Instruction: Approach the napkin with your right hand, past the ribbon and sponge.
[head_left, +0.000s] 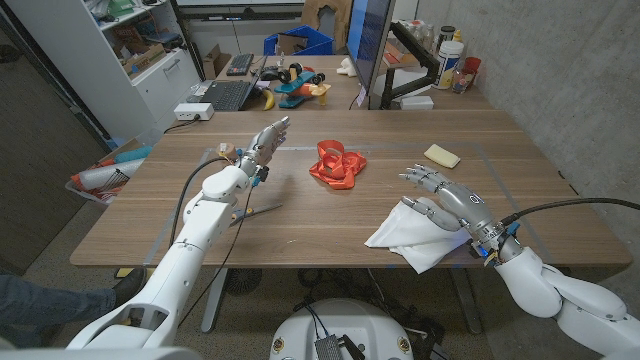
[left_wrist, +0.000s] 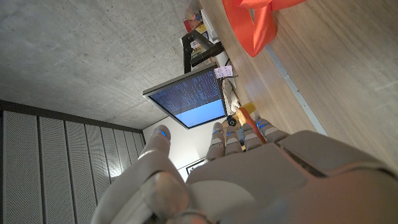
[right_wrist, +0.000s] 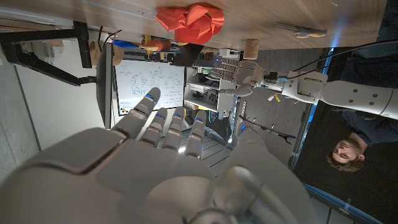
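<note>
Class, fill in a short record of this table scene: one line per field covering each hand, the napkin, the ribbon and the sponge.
right hand: open, fingers spread, over the napkin's far edge
left hand: open, raised above the table, holding nothing
napkin: white, crumpled, near the front edge
ribbon: red, bunched, mid-table
sponge: pale yellow, beyond the right hand

Even, soft overhead light falls on the wooden table (head_left: 300, 215), shadows faint beneath the napkin (head_left: 408, 235) and ribbon (head_left: 337, 165); the head view is sharp. Both wrist views blur their own hands close up; the monitor (left_wrist: 189, 98) glows bright.
</note>
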